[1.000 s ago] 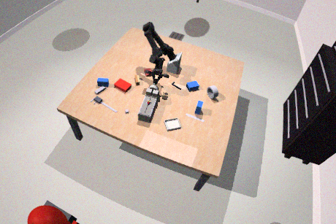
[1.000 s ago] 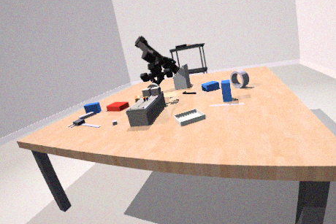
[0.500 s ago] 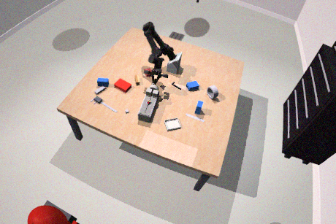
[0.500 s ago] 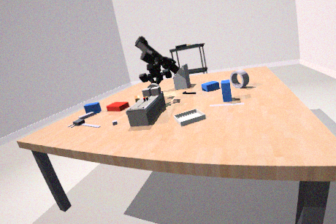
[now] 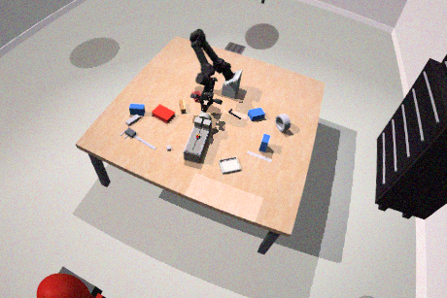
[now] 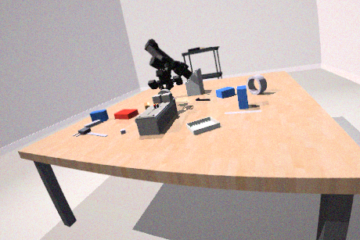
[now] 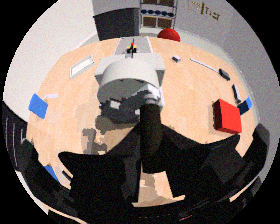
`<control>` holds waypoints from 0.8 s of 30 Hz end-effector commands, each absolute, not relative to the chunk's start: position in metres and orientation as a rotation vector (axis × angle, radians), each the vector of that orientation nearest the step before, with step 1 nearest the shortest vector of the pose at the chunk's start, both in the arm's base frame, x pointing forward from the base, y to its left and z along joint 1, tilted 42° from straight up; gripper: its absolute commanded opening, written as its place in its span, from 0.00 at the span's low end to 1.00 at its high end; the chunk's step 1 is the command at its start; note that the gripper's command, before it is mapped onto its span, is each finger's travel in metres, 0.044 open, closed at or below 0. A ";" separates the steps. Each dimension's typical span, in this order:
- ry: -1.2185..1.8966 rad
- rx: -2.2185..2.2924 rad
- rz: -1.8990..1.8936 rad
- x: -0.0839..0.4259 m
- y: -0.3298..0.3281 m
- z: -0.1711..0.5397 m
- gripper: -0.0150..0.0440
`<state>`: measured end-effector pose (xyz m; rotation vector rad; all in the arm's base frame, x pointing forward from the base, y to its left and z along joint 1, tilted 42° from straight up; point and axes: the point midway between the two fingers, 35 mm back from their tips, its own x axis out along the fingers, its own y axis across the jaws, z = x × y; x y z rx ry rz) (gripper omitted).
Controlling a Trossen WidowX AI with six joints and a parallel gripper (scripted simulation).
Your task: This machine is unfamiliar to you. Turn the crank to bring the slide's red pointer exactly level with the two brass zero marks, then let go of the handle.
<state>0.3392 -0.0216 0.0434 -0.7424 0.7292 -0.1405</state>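
Note:
The grey machine (image 5: 194, 150) (image 6: 150, 127) stands mid-table, with a round crank disc (image 7: 125, 77) at its arm-side end. The slide's small red pointer (image 5: 197, 137) (image 7: 132, 45) is on its top. Yellow brass marks show close beside the pointer in the wrist view; whether they are exactly level is too small to tell. A dark crank handle (image 7: 151, 125) sticks out from the light crank arm (image 7: 150, 95), right of the disc's middle in the wrist view. My gripper (image 5: 206, 105) (image 6: 166, 87) (image 7: 148, 125) is shut on this handle; the black fingers hide part of it.
A red block (image 5: 163, 113) (image 6: 126, 113) (image 7: 227, 116) lies left of the machine in the top and exterior views. A white tray (image 5: 221, 169) stands to its right, with blue blocks (image 5: 264, 143) (image 5: 256, 114), a grey ring (image 5: 289, 123) and a grey wedge (image 5: 232, 86) (image 6: 194, 87) beyond.

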 end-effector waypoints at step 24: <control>0.731 -0.741 -0.159 0.342 -0.053 0.014 0.25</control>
